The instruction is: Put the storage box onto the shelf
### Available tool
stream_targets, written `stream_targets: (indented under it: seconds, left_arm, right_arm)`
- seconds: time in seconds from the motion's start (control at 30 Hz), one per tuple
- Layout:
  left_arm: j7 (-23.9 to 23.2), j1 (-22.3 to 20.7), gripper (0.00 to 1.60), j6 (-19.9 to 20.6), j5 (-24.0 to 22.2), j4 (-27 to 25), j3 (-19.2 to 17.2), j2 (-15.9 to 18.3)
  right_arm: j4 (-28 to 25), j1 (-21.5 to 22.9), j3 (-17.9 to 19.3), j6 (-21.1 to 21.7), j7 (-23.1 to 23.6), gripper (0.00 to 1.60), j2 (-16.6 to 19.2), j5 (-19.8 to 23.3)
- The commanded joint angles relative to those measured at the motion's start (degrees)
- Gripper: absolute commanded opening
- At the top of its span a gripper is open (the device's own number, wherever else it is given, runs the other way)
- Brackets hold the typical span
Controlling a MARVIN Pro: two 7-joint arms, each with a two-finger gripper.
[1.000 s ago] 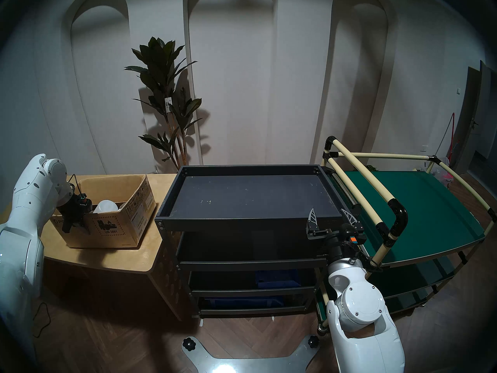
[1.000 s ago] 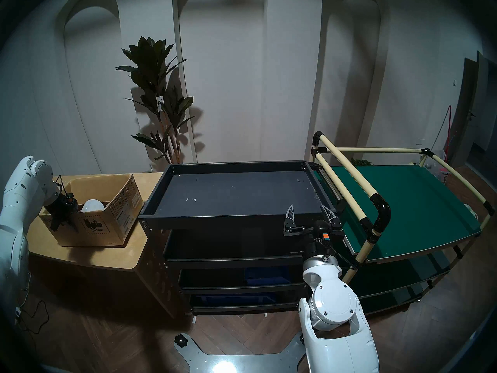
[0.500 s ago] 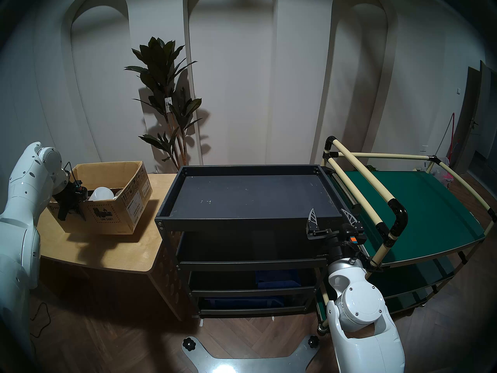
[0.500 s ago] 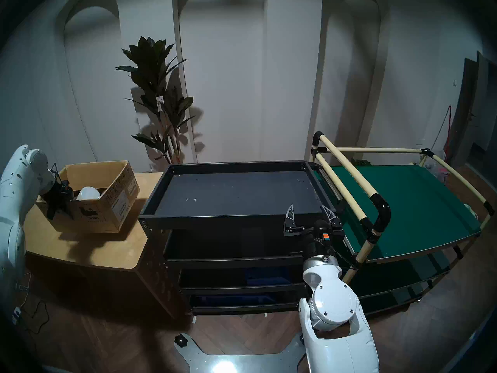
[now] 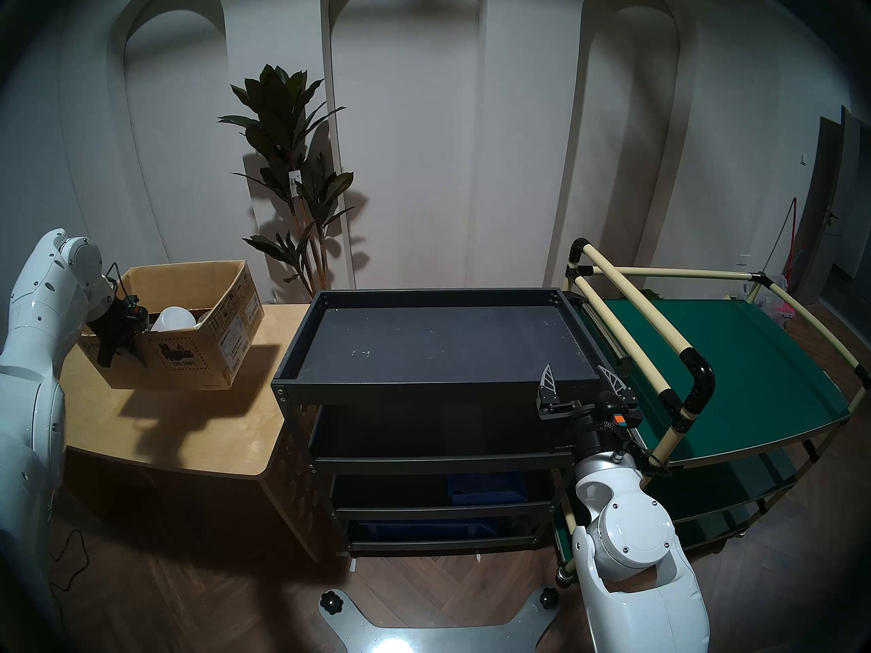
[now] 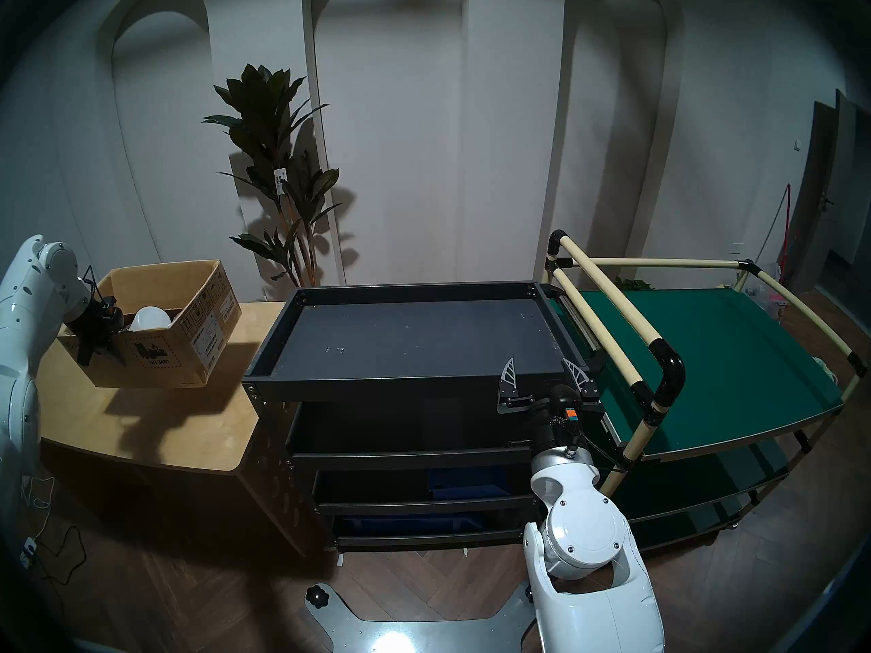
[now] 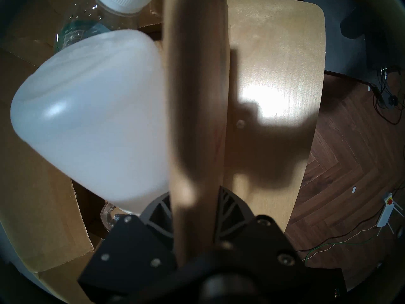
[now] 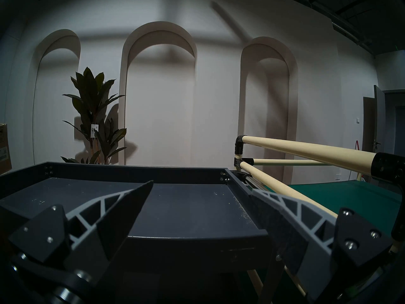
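The storage box (image 5: 188, 355), a brown open-topped carton with a "UN 3481" label, hangs above the light wooden table (image 5: 198, 430) at the far left; it also shows in the right head view (image 6: 155, 362). My left gripper (image 5: 123, 357) is shut on its near wall (image 7: 195, 99), one finger inside and one outside. A white jug (image 7: 92, 117) and a clear bottle (image 7: 87, 22) lie inside. The shelf (image 5: 424, 346), a dark metal cart with a rimmed top tray, stands to the box's right. My right gripper (image 5: 579, 378) is open and empty at the tray's front right corner (image 8: 175, 209).
A green rack with cream pipes (image 5: 735, 369) stands right of the cart, close to my right arm. A tall potted plant (image 5: 292, 166) stands behind, by the wall. Blue bins (image 5: 485, 489) sit on the cart's lower tiers.
My left gripper has lifted the box off the wooden table; it now hangs higher, with its shadow spread below. The right arm has not moved.
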Motion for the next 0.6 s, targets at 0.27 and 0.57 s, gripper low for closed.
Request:
stream_targets:
  seconds: [0.27, 0.57]
  left_arm:
    - [-3.5, -7.8, 0.0, 1.5, -0.9, -3.2, 1.2, -1.9]
    - [-3.5, -10.5, 0.0, 2.4, -3.2, -2.4, 2.7, -4.7]
  right_arm:
    - [-1.3, 0.1, 0.0, -0.3, -0.1, 1.6, -0.1, 0.1]
    - [-1.3, 0.1, 0.0, -0.3, -0.1, 1.6, -0.1, 0.1]
